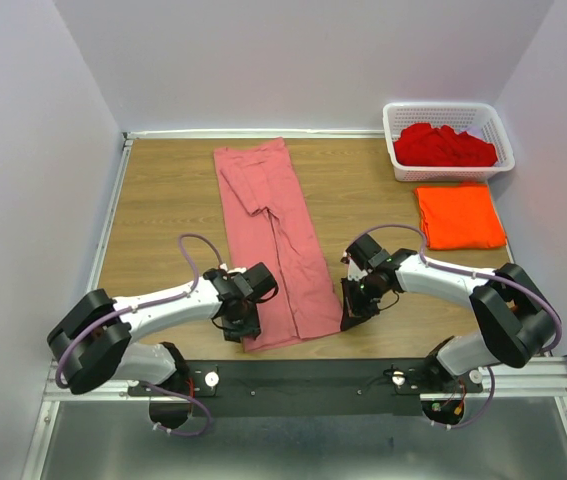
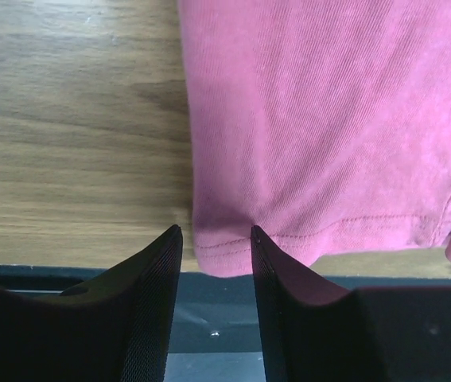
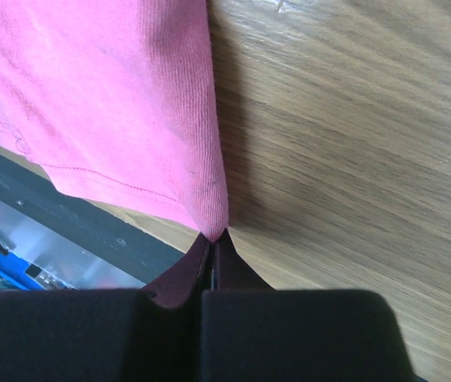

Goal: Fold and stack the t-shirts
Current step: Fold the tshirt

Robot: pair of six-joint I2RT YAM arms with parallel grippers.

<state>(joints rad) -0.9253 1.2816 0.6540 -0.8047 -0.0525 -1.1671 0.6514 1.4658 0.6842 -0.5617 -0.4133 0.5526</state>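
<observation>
Two near-hem corners of the salmon-pink t-shirt (image 1: 273, 230): the right gripper (image 3: 214, 240) pinches one, while the left gripper (image 2: 215, 235) stands parted, seemingly astride the other.

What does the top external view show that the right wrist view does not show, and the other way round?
Only the top view shows the white basket of red t-shirts, the folded orange t-shirt near it, the left gripper, and the full length of the pink t-shirt. Only the right wrist view shows the right gripper close up, its fingers pressed together on the hem corner. Both show the pink t-shirt and the wooden table.
</observation>
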